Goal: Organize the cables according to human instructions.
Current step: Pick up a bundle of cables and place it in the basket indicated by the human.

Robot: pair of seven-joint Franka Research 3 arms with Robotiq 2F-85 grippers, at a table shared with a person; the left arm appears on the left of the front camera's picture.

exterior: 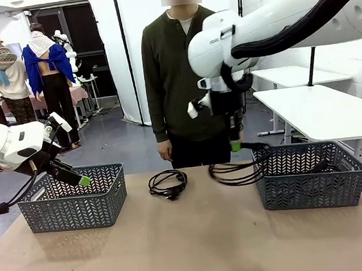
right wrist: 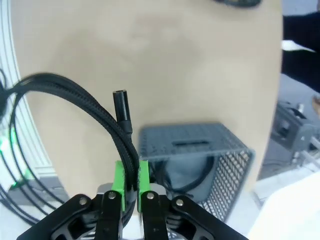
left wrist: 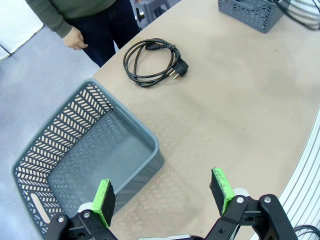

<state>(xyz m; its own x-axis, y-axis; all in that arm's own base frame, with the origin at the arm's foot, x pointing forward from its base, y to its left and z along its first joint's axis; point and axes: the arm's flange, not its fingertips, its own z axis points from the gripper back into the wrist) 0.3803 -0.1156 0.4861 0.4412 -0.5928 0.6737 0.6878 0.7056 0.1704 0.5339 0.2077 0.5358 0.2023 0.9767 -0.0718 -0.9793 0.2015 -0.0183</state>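
Right hand points down, clamped on cable beside basket; left hand tilted, jaws wide. Cable loops cut off in wrist view.

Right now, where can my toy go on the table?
The table's near half, before the baskets, is bare; also the gap between the left basket and the loose cable. Crowded by the right basket, where the right gripper holds another cable.

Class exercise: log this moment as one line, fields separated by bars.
right end effector: shut on lifted cable, beside right basket | left end effector: open, above left basket | loose cable: coiled on table
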